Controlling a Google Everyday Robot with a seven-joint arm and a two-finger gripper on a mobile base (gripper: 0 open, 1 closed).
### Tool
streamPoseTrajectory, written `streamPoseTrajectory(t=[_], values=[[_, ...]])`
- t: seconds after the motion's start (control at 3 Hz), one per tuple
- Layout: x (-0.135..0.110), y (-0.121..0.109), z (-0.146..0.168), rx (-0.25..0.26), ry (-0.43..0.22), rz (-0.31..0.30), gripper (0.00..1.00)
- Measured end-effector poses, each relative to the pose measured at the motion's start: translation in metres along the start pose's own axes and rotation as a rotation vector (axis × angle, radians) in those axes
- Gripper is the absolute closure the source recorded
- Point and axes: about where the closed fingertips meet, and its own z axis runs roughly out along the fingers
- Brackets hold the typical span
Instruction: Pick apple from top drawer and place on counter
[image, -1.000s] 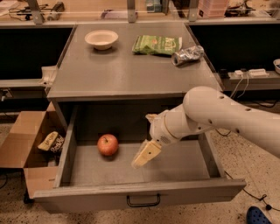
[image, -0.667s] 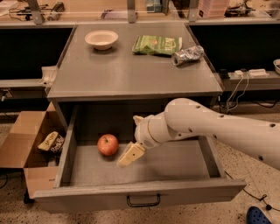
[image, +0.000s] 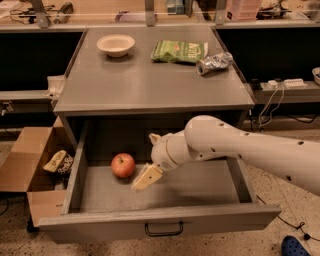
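Hanging inside the top drawer (image: 160, 218), the pincer (image: 144, 161) seems spread apart and empty, just beside the apple (image: 123, 165).

Pincer (image: 144, 176) farther left in the top drawer (image: 200, 218), now just beside the apple (image: 123, 165).

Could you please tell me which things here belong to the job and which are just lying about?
Job: small round red apple; wide grey metal top drawer, open; flat grey metal counter; gripper, in the drawer beside the apple.
Lying about: white round bowl; green snack bag; crumpled silvery can; brown cardboard box.
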Motion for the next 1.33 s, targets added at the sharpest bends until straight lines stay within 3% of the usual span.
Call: streamPoseTrajectory(t=[0.67,1.33], values=[[-0.003,-0.002,0.058,-0.035,-0.068,-0.057,0.00],[-0.006,-0.003,0.083,-0.013,-0.120,-0.046,0.00]])
